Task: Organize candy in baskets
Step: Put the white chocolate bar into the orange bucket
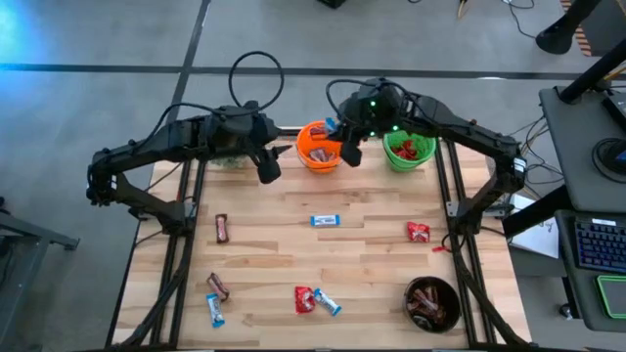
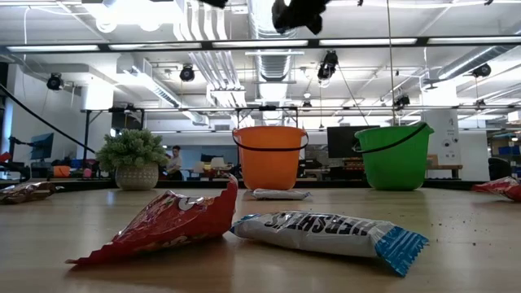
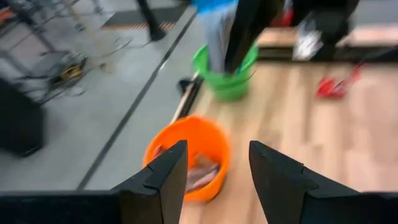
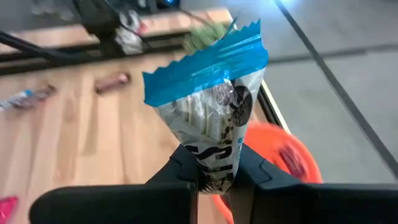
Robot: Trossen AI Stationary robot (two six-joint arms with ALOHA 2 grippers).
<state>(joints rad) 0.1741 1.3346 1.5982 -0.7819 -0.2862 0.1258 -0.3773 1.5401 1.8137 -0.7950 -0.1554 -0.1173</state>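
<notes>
Right wrist view: blue-and-white candy [image 4: 211, 118] between fingers [image 4: 186, 163].

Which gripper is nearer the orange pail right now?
Right. The right gripper, shut on a blue-and-white candy, hangs at the orange pail's rim; the open left gripper sits off to its side.

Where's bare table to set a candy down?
Free: the middle planks between the blue candy and the front red candy, and the left rear corner. Crowded: around the orange pail and green pail, under both grippers.
</notes>
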